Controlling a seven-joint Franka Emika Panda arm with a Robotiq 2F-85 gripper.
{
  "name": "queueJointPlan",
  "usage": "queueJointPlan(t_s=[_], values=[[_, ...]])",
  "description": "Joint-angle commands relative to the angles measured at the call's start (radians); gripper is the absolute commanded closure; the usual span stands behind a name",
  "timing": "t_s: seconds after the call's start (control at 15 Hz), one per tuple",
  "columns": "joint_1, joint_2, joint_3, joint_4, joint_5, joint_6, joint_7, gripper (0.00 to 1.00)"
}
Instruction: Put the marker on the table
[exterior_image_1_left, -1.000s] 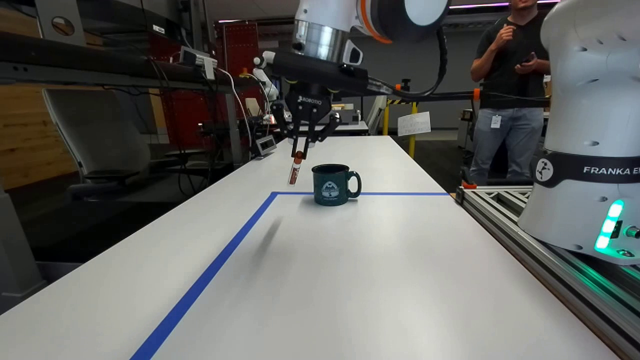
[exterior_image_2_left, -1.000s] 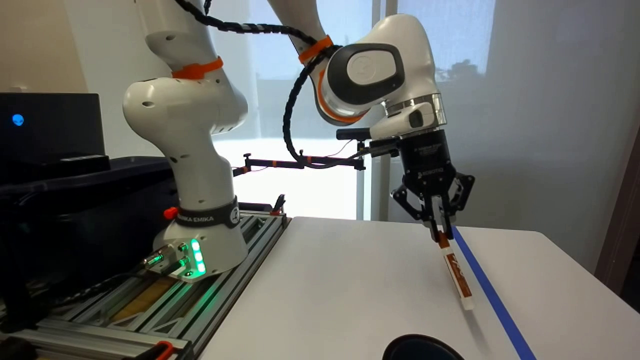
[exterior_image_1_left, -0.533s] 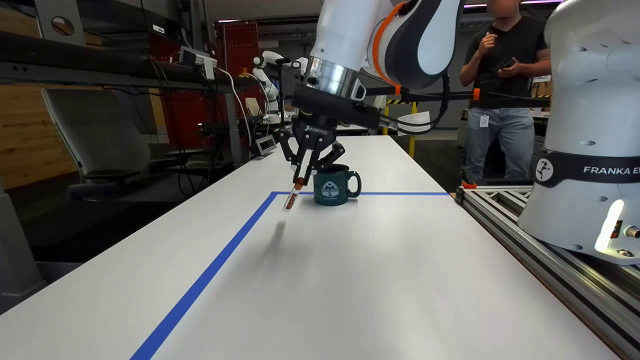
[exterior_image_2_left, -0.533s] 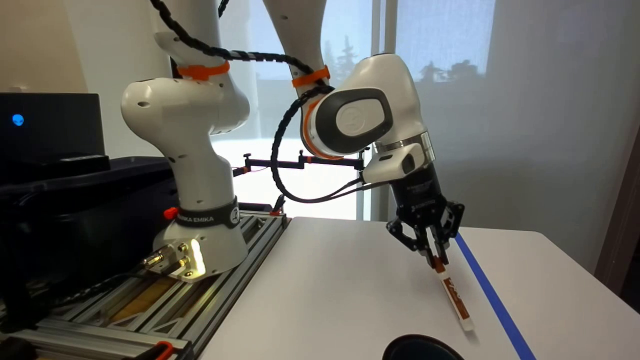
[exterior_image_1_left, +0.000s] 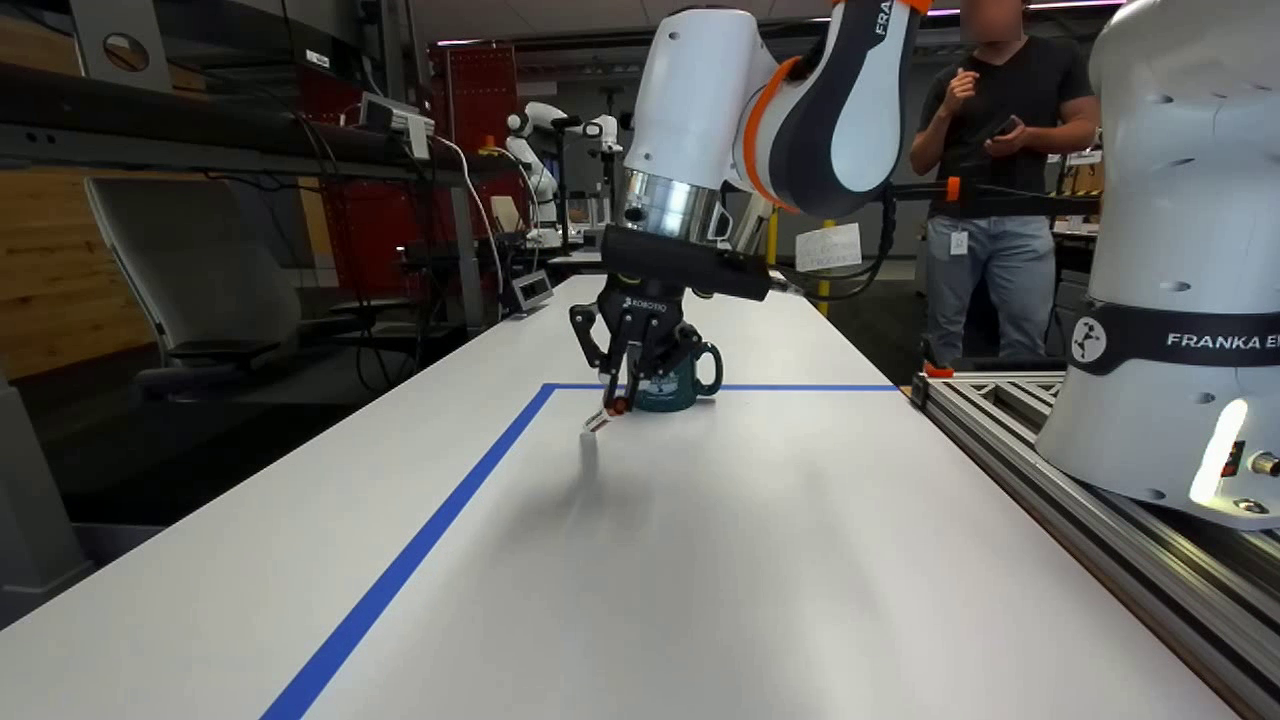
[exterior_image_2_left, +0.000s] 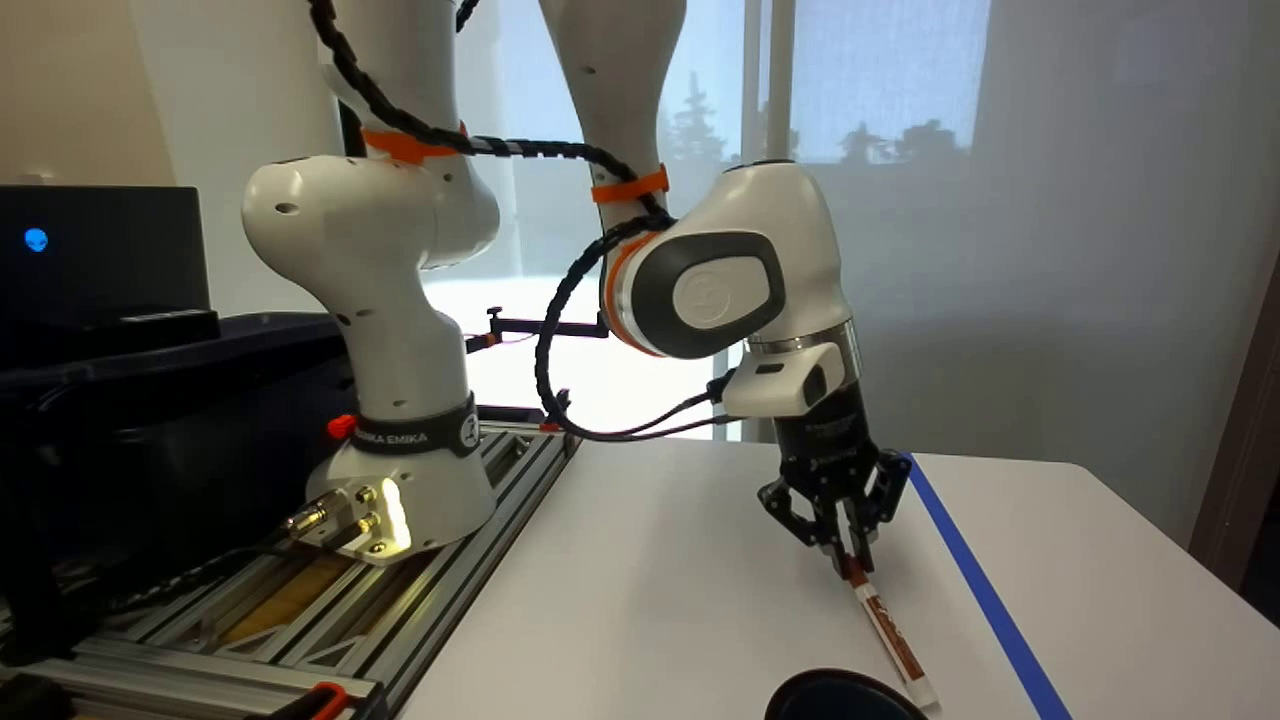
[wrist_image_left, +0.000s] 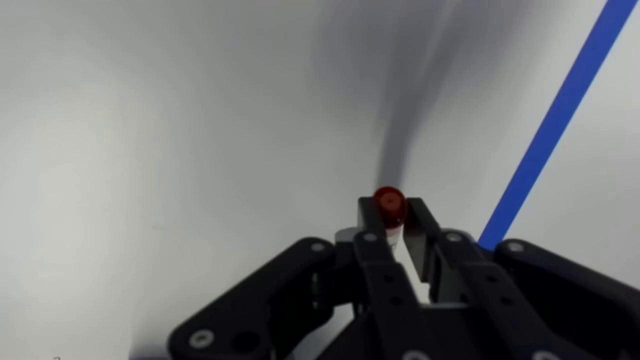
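A: From the left, then: what is the blue tape line (exterior_image_1_left: 425, 540) for?

B: Marking off part of the worktop (exterior_image_1_left: 780, 600), I'd guess. The dry-erase marker (exterior_image_1_left: 598, 421) is just right of it in an exterior view.

A: Why the slant?

B: Probably to set it down far end first. Its white end is on the worktop, or so near that I can't confirm contact; the rest angles up to the gripper (exterior_image_1_left: 619, 404).

A: Held where?

B: By the reddish-brown cap (wrist_image_left: 390, 202), right at the tips. The fingers (wrist_image_left: 419, 220) are nearly together, with just the marker's thickness between them. Taking it by one end lets the barrel reach the worktop before they do, I think.

A: And on the right?

B: The dark teal mug (exterior_image_1_left: 680, 395), partly behind the gripper in that view. I see no contact with the marker. Released now, the marker should drop flat, perhaps rolling, so easing lower first seems wise.
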Motion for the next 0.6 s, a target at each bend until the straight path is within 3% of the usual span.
queueJointPlan(t_s=[0.0,0.4,0.47,0.53], values=[[-0.001,0.063,0.022,0.018,0.005,-0.019,-0.017,0.96],[-0.028,0.11,0.08,0.036,0.043,-0.095,-0.024,0.96],[-0.037,0.11,0.096,0.039,0.057,-0.109,-0.026,0.57],[-0.047,0.102,0.115,0.041,0.077,-0.134,-0.028,0.56]])
